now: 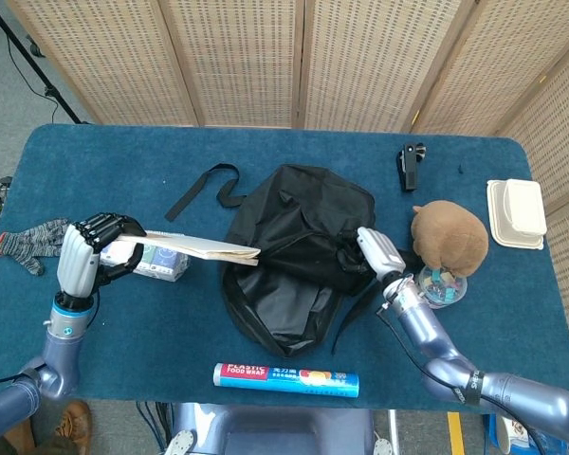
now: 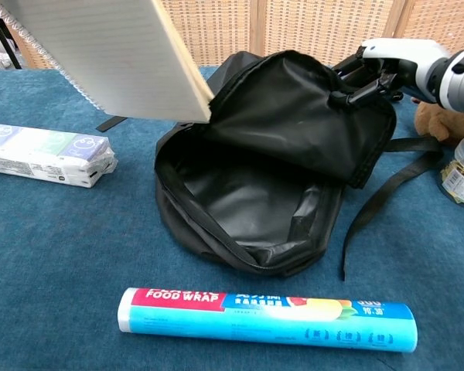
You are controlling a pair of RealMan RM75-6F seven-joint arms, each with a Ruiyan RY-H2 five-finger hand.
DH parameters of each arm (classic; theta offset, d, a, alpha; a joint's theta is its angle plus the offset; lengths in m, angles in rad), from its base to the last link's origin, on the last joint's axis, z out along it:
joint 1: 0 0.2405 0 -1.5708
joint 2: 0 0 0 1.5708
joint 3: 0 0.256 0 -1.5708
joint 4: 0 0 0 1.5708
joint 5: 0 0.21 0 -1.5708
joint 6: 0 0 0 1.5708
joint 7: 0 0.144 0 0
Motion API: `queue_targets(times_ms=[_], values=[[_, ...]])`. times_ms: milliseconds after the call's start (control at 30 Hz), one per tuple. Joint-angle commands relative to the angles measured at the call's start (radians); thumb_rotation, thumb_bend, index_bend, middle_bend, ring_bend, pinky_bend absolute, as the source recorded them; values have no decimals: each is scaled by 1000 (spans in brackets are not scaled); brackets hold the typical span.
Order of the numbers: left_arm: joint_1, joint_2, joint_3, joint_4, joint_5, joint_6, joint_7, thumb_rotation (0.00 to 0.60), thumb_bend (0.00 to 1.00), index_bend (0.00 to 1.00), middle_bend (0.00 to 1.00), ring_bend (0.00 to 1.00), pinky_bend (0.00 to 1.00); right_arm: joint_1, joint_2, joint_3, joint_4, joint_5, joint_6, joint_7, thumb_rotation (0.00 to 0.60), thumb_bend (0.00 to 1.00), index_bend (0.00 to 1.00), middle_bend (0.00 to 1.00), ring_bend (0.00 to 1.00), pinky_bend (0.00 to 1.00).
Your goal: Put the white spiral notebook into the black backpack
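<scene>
We've got the white spiral notebook [image 2: 108,58] gripped in our left hand [image 1: 83,258], held in the air w/ its far corner right at the rim of the black backpack [image 2: 294,154]. Our right hand [image 1: 377,252] grips the bag's top flap, lifted so the opening gapes toward the plastic wrap roll [image 2: 267,318] at the table's [image 2: 62,263] near edge.

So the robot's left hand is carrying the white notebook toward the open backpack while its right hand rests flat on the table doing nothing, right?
Not quite. The left hand does carry the white spiral notebook toward the open black backpack, but the right hand is not resting on the table: the chest view shows it gripping the backpack's top flap and holding it up, which keeps the mouth open.
</scene>
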Motion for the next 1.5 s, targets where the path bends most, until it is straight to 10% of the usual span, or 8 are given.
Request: queue_targets(times_ms=[33, 1500], values=[[-2, -8, -1, -18, 14, 17, 4, 600, 535, 764, 595, 562, 638, 7, 11, 6, -6, 23, -7, 7, 600, 607, 608, 614, 517, 459], [-114, -282, 11, 81, 99, 100, 42, 600, 538, 765, 596, 563, 638, 49, 56, -8, -30, 131, 6, 2, 600, 606, 611, 620, 518, 383]])
